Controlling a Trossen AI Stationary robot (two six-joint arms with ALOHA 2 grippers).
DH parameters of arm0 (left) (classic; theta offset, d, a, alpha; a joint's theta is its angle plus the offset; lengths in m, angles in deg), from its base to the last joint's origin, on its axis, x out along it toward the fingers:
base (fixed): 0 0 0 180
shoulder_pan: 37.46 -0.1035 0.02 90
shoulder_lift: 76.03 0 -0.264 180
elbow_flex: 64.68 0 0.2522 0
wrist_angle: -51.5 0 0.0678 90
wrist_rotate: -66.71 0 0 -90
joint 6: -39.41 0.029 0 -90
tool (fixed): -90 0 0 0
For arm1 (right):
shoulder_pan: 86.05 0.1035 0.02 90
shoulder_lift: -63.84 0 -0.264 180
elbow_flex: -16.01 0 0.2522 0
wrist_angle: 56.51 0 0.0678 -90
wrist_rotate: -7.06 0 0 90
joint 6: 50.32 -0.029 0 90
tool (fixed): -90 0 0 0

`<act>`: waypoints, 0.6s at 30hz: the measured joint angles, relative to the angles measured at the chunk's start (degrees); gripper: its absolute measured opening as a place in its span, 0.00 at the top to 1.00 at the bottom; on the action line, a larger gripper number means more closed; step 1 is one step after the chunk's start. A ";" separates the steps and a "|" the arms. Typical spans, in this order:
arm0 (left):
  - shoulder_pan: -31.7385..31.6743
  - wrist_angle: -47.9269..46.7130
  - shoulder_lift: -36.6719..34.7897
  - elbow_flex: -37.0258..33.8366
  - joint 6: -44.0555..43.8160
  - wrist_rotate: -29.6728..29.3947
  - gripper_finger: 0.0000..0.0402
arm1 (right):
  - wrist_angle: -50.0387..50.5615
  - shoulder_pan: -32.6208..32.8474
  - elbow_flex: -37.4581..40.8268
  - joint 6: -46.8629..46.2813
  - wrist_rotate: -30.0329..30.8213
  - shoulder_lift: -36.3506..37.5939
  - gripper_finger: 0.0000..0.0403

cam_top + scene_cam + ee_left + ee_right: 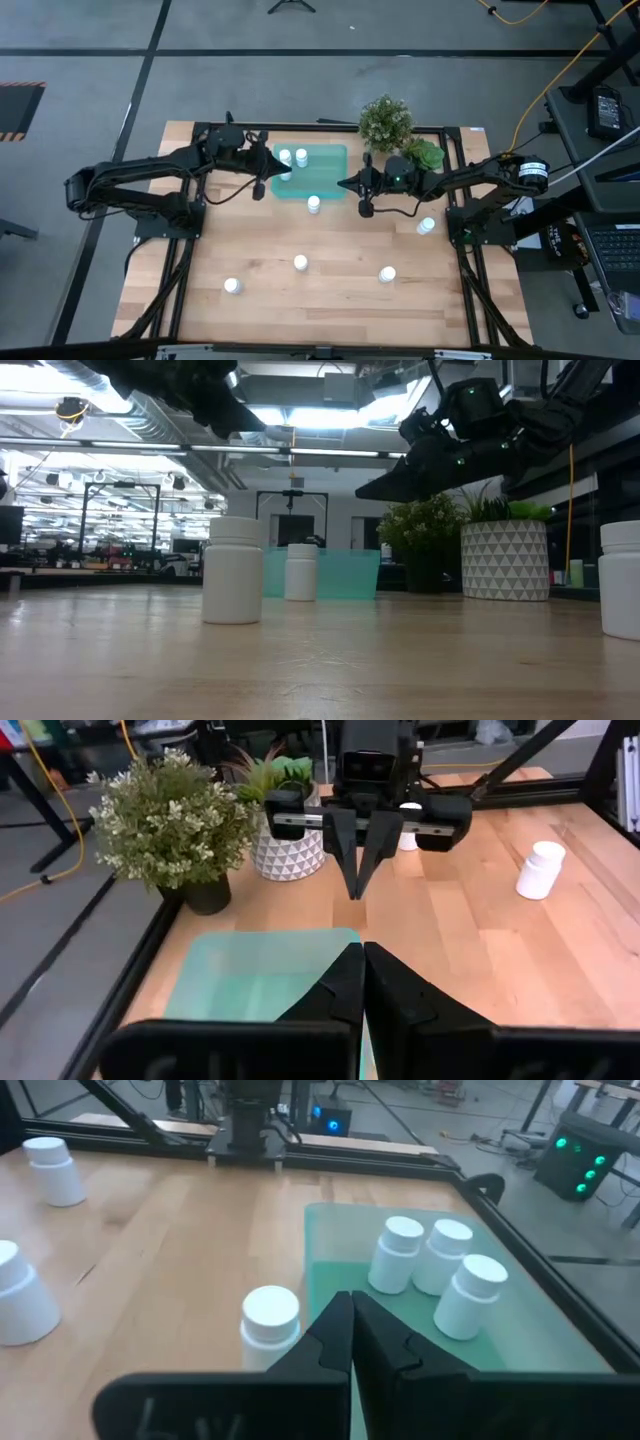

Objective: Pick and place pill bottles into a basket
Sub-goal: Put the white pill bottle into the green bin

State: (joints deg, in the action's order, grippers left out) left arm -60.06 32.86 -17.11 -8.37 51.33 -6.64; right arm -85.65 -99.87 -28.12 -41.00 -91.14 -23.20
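The teal basket (325,165) lies at the back middle of the table and holds three white pill bottles (445,1257). Another pill bottle (314,204) stands just outside its front edge. Several more stand nearer the front (300,262) and at the right (426,226). My left gripper (268,172) hovers over the basket's left side, shut with nothing in it (362,965). My right gripper (345,184) is shut and empty (350,1320) at the basket's right edge, pointing toward the left one.
A bushy plant in a dark pot (384,120) and a white patterned pot with a green plant (424,155) stand at the back right, beside the basket. A black frame rims the table.
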 joint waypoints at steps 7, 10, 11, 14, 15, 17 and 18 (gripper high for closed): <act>3.56 0.38 0.96 0.00 -2.13 -1.68 0.99 | -0.02 1.99 0.00 1.00 0.02 0.00 0.99; 5.33 0.41 0.98 0.00 -2.16 -1.68 0.99 | 0.03 2.58 0.00 1.42 0.09 0.00 0.99; 5.81 0.35 0.98 0.00 -2.16 -1.66 0.99 | 0.00 2.81 0.00 1.44 0.10 0.00 0.99; 7.26 0.15 0.98 0.00 -2.16 -1.62 0.99 | 0.00 3.31 0.00 1.46 0.13 0.00 0.99; 7.68 -0.09 0.98 0.00 -2.16 -1.62 0.99 | 0.00 3.43 0.00 1.44 0.13 0.00 0.99; 8.44 -0.48 0.98 0.00 -2.16 -1.62 0.99 | 0.00 3.60 0.00 1.45 0.11 0.00 0.99; 8.78 -0.87 0.98 0.00 -2.16 -1.62 0.99 | 0.00 3.60 0.00 1.44 0.11 0.00 0.99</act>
State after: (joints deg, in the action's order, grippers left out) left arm -51.28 31.99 -16.13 -8.37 49.17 -8.26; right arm -85.65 -96.27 -28.12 -39.55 -91.03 -23.20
